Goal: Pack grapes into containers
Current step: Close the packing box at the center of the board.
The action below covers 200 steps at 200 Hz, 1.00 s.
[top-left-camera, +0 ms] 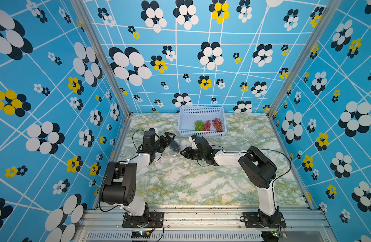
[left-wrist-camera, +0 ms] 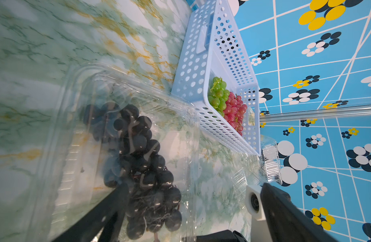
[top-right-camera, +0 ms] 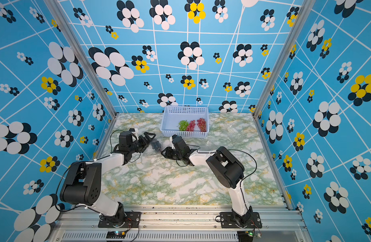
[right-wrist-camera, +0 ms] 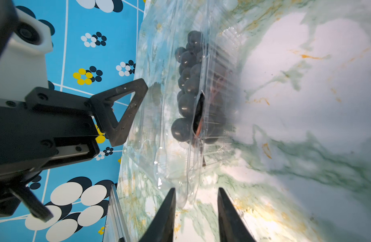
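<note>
Near the table's middle, the right gripper (top-left-camera: 182,153) sits at 4 o'clock of the dark purple grape bunch (top-left-camera: 175,145). Its jaws are narrowly parted astride the lid edge of the clear clamshell (left-wrist-camera: 61,130), not clamping it. The bunch lies inside that clamshell, with the left gripper (top-left-camera: 171,140) spread wide at its 10 o'clock; farther back, at 1 to 2 o'clock, the light-blue basket (top-left-camera: 201,135) holds a green bunch (top-left-camera: 198,125) and two red bunches (top-left-camera: 207,125).

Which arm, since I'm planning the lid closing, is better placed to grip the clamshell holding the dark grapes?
Right, probably: right gripper straddles the clamshell edge; left gripper stands open beside the dark grapes.
</note>
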Each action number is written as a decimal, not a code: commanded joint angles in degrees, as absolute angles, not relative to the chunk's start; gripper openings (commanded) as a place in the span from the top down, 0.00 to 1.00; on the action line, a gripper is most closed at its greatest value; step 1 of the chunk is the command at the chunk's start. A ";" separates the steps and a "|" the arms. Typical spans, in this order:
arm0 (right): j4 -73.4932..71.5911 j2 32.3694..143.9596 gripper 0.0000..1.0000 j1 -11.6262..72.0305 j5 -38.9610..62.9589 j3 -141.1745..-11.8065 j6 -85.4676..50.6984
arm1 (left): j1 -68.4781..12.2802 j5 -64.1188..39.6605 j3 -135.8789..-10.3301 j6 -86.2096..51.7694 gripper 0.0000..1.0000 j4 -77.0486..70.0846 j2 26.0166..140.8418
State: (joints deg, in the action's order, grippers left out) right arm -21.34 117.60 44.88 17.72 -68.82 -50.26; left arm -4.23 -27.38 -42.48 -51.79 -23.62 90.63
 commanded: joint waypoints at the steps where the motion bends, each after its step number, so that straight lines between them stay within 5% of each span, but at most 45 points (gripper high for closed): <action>1: -24.01 119.20 0.68 45.15 18.88 -68.55 -51.23 | -3.52 -26.52 -40.52 -50.45 0.00 -18.55 91.49; 200: -26.19 124.26 0.84 45.32 21.83 -71.54 -53.13 | -1.41 -26.80 -38.68 -50.03 0.00 -18.29 91.28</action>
